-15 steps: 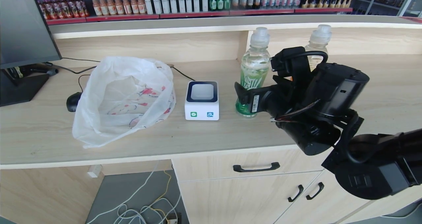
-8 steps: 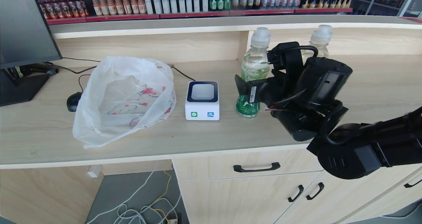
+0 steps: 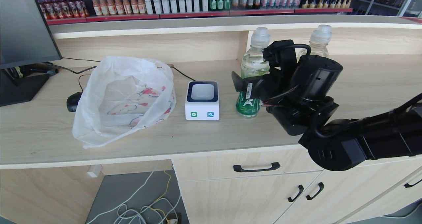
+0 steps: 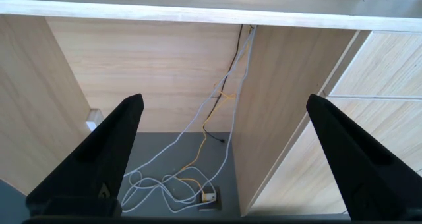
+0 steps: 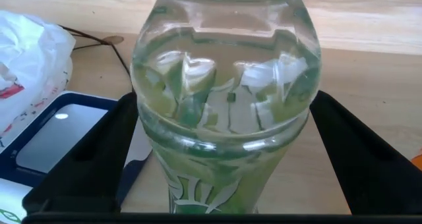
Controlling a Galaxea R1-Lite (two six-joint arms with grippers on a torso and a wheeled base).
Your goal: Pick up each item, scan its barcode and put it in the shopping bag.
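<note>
Your right gripper [image 3: 250, 79] sits level above the bench [image 3: 197, 135], fingers [image 3: 243, 85] spread either side of the upright green-labelled bottle [image 3: 253, 60].

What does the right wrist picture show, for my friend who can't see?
A clear bottle with a green label stands on a wooden counter, between the open fingers of the right gripper. A scanner and white bag sit nearby.

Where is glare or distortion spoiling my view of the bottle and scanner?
Right wrist view: the clear bottle warps whatever lies behind it, and the scanner window carries a small bright reflection. Head view: the scanner window looks evenly pale, no hot spot.
</note>
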